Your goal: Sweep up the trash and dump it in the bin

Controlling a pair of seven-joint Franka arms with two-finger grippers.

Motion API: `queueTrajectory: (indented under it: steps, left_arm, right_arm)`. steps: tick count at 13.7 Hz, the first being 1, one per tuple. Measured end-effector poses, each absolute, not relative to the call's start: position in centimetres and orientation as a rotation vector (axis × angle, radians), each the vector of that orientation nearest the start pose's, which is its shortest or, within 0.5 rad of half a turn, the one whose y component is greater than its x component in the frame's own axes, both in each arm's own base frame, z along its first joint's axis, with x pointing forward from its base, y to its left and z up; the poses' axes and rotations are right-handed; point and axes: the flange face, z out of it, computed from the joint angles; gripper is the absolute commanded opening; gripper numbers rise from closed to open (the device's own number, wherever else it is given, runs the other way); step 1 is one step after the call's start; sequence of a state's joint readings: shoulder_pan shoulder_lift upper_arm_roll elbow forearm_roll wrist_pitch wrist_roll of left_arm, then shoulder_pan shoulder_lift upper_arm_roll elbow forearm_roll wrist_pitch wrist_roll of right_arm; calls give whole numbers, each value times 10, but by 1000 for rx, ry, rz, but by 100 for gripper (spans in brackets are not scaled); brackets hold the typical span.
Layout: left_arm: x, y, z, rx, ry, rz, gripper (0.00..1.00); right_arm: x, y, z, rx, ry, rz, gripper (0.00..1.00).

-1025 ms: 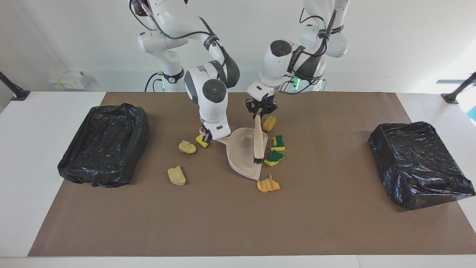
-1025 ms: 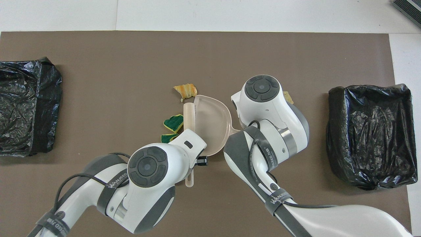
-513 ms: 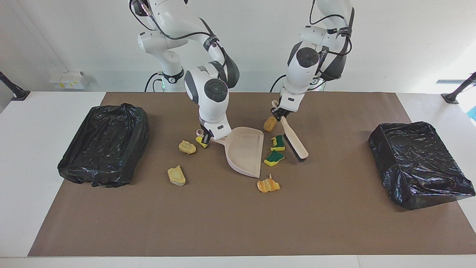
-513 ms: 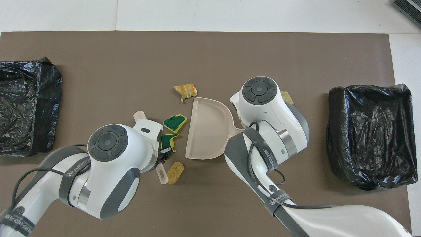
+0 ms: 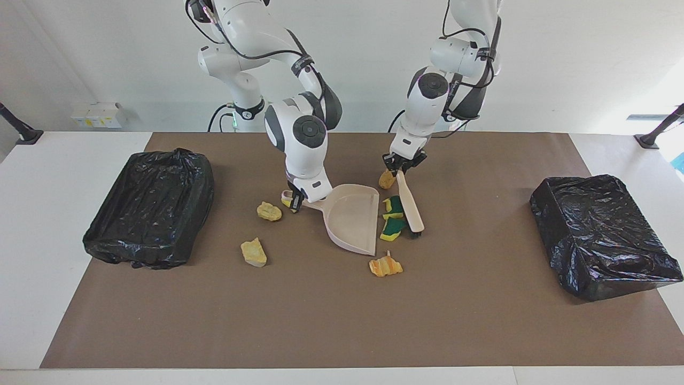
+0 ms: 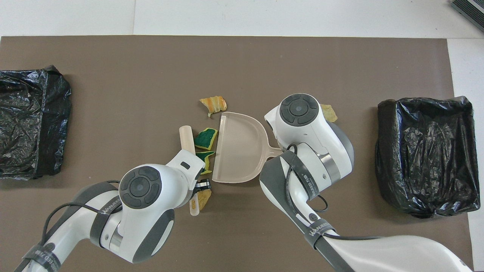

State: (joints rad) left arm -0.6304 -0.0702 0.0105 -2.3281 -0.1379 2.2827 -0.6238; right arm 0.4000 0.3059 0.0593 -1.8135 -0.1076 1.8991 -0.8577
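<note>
Left tool (image 5: 398, 170): clamped on the handle of the beige brush (image 5: 410, 203), over the worktop beside the dustpan's open mouth; its arm covers it in the overhead view.
Brush: tilted, handle end up in the left tool, bristle end low beside the two green-and-yellow sponge pieces (image 5: 394, 216), toward the left arm's end of the worktop from them.
Right tool (image 5: 295, 202): closed on the handle of the beige dustpan (image 5: 352, 219), low over the worktop.
Dustpan: on the brown mat (image 5: 331, 315), its open mouth facing the sponge pieces, nothing inside it.
Green-and-yellow sponge pieces: two, between the dustpan's mouth and the brush, just beside the mouth, one nearer the robots than the other.
Orange striped lump (image 5: 386, 266): on the mat just off the dustpan's corner, farther from the robots than the sponges.
Tan lump (image 5: 387, 179): on the mat under the left tool, nearer the robots than the sponges.
Yellow sponge piece (image 5: 289, 201): right by the right tool and the dustpan handle.
Pale-yellow lumps: one (image 5: 269, 212) beside that sponge, another (image 5: 253, 252) farther from the robots, both toward the right arm's end.
Bins: two containers lined with black bags, one at the right arm's end (image 5: 152, 206), one at the left arm's end (image 5: 601, 235), both well apart from the trash.
</note>
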Motion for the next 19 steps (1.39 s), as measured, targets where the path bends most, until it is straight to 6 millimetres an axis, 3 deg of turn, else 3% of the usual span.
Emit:
queueTrajectory:
  steps: [4, 6, 10, 13, 19]
  left_arm:
    - [379, -346, 380, -3301, 81, -25, 0]
    - [368, -368, 392, -3323, 28, -39, 0]
    - [371, -366, 405, -3280, -209, 53, 0]
    - [353, -348, 408, -3129, -272, 272, 0]
    - [341, -339, 423, -2820, -1139, 288, 0]
  right_arm:
    - [549, 260, 356, -2451, -1987, 366, 0]
    - [548, 260, 357, -2451, -1987, 365, 0]
    - [549, 260, 357, -2451, -1988, 363, 0]
    - [551, 258, 358, -2378, -2086, 352, 0]
    - [556, 255, 357, -2284, -2229, 328, 0]
